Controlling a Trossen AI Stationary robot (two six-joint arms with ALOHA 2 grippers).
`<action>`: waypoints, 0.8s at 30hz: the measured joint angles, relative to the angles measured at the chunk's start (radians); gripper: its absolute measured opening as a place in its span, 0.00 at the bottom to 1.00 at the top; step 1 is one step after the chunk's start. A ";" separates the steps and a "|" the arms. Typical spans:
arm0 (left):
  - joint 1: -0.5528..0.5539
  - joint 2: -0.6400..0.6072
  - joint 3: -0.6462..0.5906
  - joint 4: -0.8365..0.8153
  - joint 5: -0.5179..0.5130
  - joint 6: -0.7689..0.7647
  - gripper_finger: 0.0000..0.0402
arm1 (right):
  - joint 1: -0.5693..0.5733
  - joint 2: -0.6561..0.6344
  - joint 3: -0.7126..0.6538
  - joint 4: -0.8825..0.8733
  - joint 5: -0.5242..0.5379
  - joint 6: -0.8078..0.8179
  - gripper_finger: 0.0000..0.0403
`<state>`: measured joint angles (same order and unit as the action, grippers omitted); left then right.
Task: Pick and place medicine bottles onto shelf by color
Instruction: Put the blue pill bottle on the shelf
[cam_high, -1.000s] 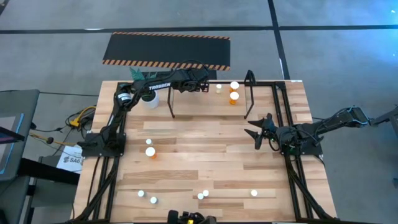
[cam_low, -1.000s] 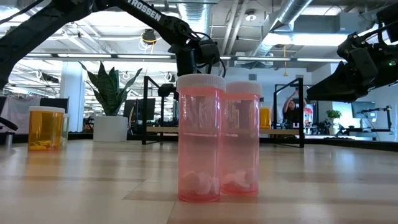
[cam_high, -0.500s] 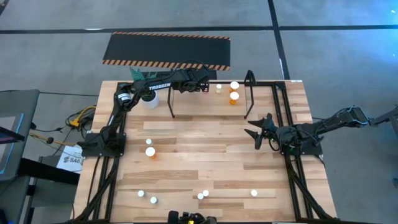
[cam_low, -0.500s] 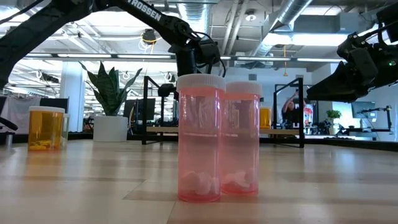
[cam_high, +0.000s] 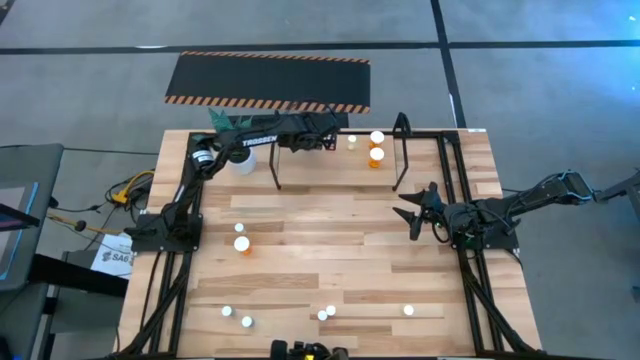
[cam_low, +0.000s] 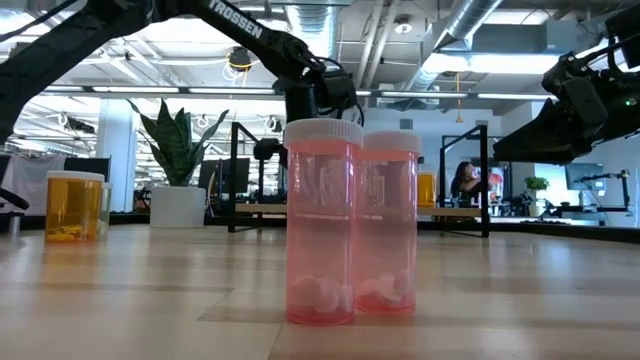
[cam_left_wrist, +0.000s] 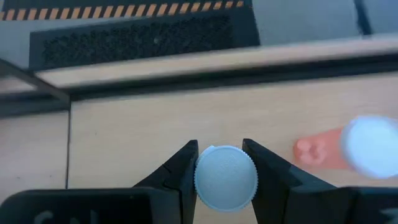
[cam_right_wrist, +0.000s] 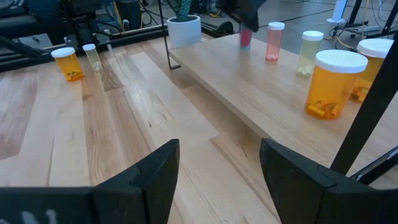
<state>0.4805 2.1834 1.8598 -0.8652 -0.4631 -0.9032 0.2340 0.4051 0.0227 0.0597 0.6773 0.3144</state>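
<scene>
One bottle (cam_left_wrist: 225, 178) is clamped in my left hand (cam_high: 327, 138), which is holding still w/ it at the bench's far edge over the shelf (cam_high: 420, 134), so placement's close; right hand (cam_high: 415, 207) idles half-open near right edge.

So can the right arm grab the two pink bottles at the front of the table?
Probably yes. The right pincer is open and empty, and the two pink bottles stand on bare wood with nothing between, though it is a long stretch.
</scene>
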 joint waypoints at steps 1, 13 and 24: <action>0.000 0.006 -0.001 -0.002 0.001 0.002 0.25 | 0.000 0.000 0.000 0.000 0.000 0.000 0.61; -0.001 0.011 0.001 0.032 -0.023 0.008 0.25 | 0.000 0.000 0.000 0.000 0.000 0.000 0.61; 0.000 0.011 0.002 0.036 -0.020 0.004 0.25 | 0.000 0.000 0.000 0.000 0.000 0.000 0.61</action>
<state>0.4801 2.1941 1.8613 -0.8291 -0.4831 -0.8989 0.2340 0.4053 0.0227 0.0593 0.6771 0.3145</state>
